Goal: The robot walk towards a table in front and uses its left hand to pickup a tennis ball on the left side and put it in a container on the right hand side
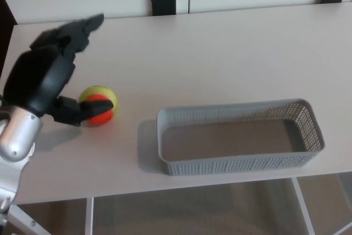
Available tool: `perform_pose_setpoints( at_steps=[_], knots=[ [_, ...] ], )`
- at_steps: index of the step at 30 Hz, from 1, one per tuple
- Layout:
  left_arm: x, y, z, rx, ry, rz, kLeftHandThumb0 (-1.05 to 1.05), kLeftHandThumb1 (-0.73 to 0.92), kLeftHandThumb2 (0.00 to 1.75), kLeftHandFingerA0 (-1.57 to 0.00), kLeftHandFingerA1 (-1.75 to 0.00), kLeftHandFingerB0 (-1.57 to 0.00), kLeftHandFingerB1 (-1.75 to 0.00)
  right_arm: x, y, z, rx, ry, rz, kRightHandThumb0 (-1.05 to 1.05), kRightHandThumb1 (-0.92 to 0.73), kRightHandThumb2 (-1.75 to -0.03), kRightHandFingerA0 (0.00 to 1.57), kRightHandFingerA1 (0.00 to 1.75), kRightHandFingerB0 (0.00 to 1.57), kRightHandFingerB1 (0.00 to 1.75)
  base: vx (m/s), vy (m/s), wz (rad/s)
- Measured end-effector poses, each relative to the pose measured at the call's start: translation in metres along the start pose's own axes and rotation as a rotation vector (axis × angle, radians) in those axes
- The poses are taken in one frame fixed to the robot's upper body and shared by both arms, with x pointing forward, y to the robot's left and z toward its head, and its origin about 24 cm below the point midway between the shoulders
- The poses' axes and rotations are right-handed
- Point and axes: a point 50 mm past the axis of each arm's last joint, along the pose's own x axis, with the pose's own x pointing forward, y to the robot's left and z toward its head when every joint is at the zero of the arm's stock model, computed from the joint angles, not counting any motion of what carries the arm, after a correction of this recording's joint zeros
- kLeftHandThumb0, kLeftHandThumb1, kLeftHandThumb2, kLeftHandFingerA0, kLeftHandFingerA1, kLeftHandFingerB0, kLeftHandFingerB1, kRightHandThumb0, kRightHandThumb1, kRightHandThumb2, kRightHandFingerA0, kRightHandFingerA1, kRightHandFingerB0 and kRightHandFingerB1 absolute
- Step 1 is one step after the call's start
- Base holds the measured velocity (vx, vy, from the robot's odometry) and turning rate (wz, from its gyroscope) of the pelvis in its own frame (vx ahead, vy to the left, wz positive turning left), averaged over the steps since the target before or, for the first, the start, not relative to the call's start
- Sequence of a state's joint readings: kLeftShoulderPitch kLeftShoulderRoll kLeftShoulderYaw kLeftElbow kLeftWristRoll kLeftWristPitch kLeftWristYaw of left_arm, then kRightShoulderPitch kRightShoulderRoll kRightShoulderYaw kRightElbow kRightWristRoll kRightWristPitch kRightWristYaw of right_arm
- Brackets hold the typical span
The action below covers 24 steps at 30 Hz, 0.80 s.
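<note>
Left hand sits at the ball's 9–10 o'clock, spread apart, holding nothing. The thumb crosses the near face of the tennis ball; whether it touches, I cannot tell. The two fingers reach away toward 1 o'clock, well above the ball and not wrapped over it. Right hand does not show.

Ball rests on the worktop, left part, at roughly 9 o'clock of the container, with a clear strip of bare surface between them.

Step in hand, as I judge it: opening the hand for the grasp.
- Bring the fingers down over the ball's far side, opposite the thumb, so the ball is caged before any squeeze.
- Close slowly; thumb pressure alone would likely roll the ball off toward 3 o'clock.
- Lift straight up before swinging right, to clear the container's mesh wall.

Orientation: the ball is round, so no long axis; yellow-green half up, orange half toward the camera. The container's long axis runs 9 to 3 o'clock, open side up, empty.
</note>
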<state>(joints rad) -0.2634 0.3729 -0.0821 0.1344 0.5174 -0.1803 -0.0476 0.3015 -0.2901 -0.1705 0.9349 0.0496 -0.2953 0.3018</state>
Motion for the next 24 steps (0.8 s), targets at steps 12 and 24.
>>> perform_pose_setpoints(
  at_steps=[12, 24],
  knots=[
    [-0.017, -0.031, -0.011, 0.038, 0.089, -0.151, -0.62, 0.34, 0.81, -0.01, -0.27, 0.0, -0.24, -0.001, 0.002, 0.003, -0.013, -0.016, 0.021, -0.39, -0.41, -0.72, 0.7, 0.67, 0.47, 0.55, 0.0, 0.0, 0.0],
    [-0.015, -0.04, -0.038, 0.082, 0.206, -0.143, -0.33, 0.13, 0.79, 0.0, -0.49, 0.0, -0.48, 0.001, 0.003, 0.002, -0.032, -0.002, 0.045, -0.41, -0.42, -0.73, 0.7, 0.66, 0.48, 0.55, 0.0, 0.0, 0.0]
  ],
)
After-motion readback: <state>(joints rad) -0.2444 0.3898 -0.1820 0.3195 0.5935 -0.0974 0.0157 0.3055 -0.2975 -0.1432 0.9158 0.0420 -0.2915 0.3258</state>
